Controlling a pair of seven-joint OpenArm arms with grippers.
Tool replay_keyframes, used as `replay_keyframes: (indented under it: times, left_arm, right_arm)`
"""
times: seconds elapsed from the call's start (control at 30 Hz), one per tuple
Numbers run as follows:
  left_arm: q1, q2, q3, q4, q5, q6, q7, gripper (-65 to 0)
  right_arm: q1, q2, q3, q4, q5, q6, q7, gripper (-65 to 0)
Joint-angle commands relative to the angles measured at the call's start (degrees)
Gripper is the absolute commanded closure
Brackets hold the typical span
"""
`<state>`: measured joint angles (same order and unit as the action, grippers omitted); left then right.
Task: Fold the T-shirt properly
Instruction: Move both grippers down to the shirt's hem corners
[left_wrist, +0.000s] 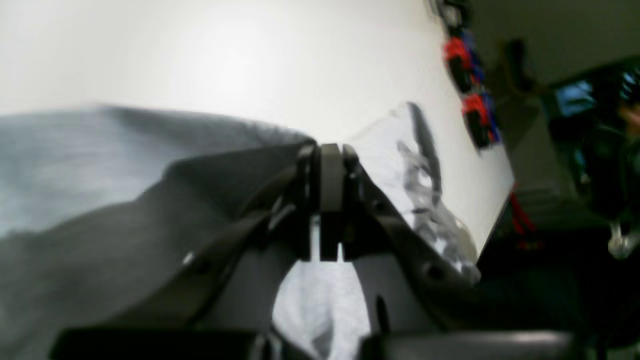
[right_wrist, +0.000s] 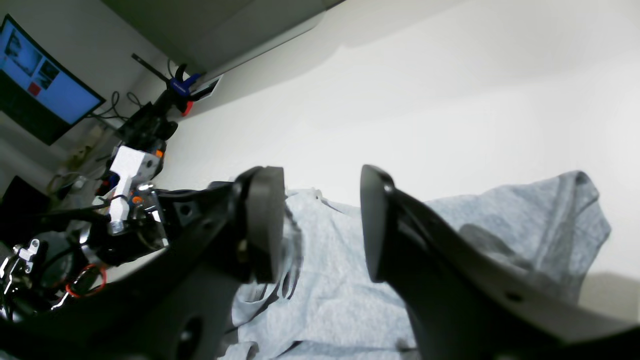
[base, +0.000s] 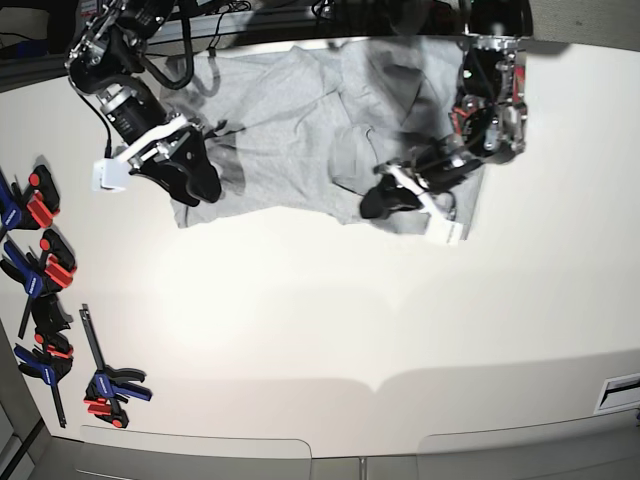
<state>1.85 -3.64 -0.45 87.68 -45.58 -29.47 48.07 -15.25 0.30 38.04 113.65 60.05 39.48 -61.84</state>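
The light grey T-shirt (base: 290, 130) lies crumpled at the far middle of the white table (base: 330, 320). My left gripper (base: 374, 205) is at the shirt's near edge. In the left wrist view my left gripper (left_wrist: 330, 150) is shut, with a fold of the T-shirt (left_wrist: 60, 165) drawn up to its tips. My right gripper (base: 203, 185) is above the shirt's left near corner. In the right wrist view it (right_wrist: 320, 225) is open and empty, high above the T-shirt (right_wrist: 330, 305).
Several red, blue and black clamps (base: 40, 260) lie along the table's left edge, with one more (base: 110, 385) nearer the front. They also show in the left wrist view (left_wrist: 470, 75). A lit monitor (right_wrist: 45, 75) stands beyond the table.
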Motion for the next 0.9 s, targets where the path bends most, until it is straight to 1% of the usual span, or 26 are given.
replay_keyframes:
  times: [0.0,0.03,0.07,0.1,0.13,0.17,0.27,0.33,0.47,0.57,0.63,0.7,0.73,0.77,0.8,0.83,0.87]
  left_arm:
    - [-1.27,0.15,0.85,0.92,-0.15,-0.79,-1.97,0.0]
    - [-1.57,0.13,1.79,0.92,0.83,-0.79,-2.91,-5.4]
    - [-1.92,0.13,2.62,0.92,1.60,-0.76,-3.28,-13.7]
    - [-2.38,0.13,3.32,0.92,1.66,-0.76,-3.30,-20.2]
    - [-2.89,0.13,3.72,0.92,1.64,-0.79,-3.28,-23.5]
    - [-3.34,0.13,3.89,0.92,1.62,-0.79,-3.43,-23.7]
    - [-5.07,-0.31,3.74,0.92,1.73,-0.79,-4.35,-23.7]
    - [-6.23,-0.79,3.08,0.92,2.54,-0.79,-3.56,-23.7]
    - [-6.58,-3.26,0.83,0.92,2.78,-0.79,-1.90,-22.3]
    - [-5.79,-6.16,-1.40,0.92,2.73,-0.76,-0.98,-18.9]
    - [-5.01,-8.09,-3.63,0.92,2.71,-0.79,-0.96,-14.5]
    - [-4.09,-9.73,-6.08,0.92,2.69,-0.79,-1.01,-9.6]
    - [-3.54,-10.38,-7.08,0.92,2.45,-0.79,-1.09,-6.3]
    - [-2.95,-10.91,-7.69,0.92,2.49,-0.79,-1.27,-2.4]
    - [-2.40,-11.32,-7.87,0.92,2.49,-0.79,-1.44,0.0]
    - [-1.84,-11.50,-7.74,0.92,2.51,-0.79,-1.57,0.0]
    - [-1.31,-11.45,-7.65,0.90,2.51,-0.81,-1.95,0.0]
  right_arm:
    - [0.31,0.33,0.17,1.14,1.66,0.52,1.42,-23.5]
    - [0.31,0.33,0.20,1.14,1.64,0.52,1.40,-23.5]
    - [0.31,0.33,0.20,1.14,1.64,0.52,1.40,-23.5]
    - [0.31,0.33,0.20,1.14,1.64,0.52,1.42,-23.5]
    - [0.31,0.33,0.20,1.14,1.64,0.52,1.42,-23.5]
    - [0.31,0.33,0.20,1.14,1.66,0.52,1.42,-23.5]
    - [0.31,0.33,0.20,1.14,1.66,0.52,1.44,-23.5]
    - [0.31,0.33,0.20,1.14,1.66,0.52,1.44,-23.5]
    - [0.33,0.35,0.20,1.14,1.62,0.52,1.46,-23.5]
    - [0.33,0.35,0.20,1.14,1.62,0.52,1.64,-23.5]
    - [0.59,0.33,0.20,1.14,1.36,0.52,1.81,-23.5]
    - [1.29,0.35,0.20,1.09,-1.36,0.52,2.40,-22.7]
    - [1.66,0.35,0.20,1.09,-3.50,0.52,3.19,-19.6]
    - [2.12,0.35,0.13,1.07,-5.90,0.52,4.04,-13.9]
    - [2.49,0.37,-0.09,1.03,-8.17,0.52,5.09,-6.5]
    - [2.93,0.35,-0.52,0.92,-10.40,0.52,5.99,0.0]
    - [3.34,0.37,-1.16,0.57,-12.28,0.52,6.84,0.0]
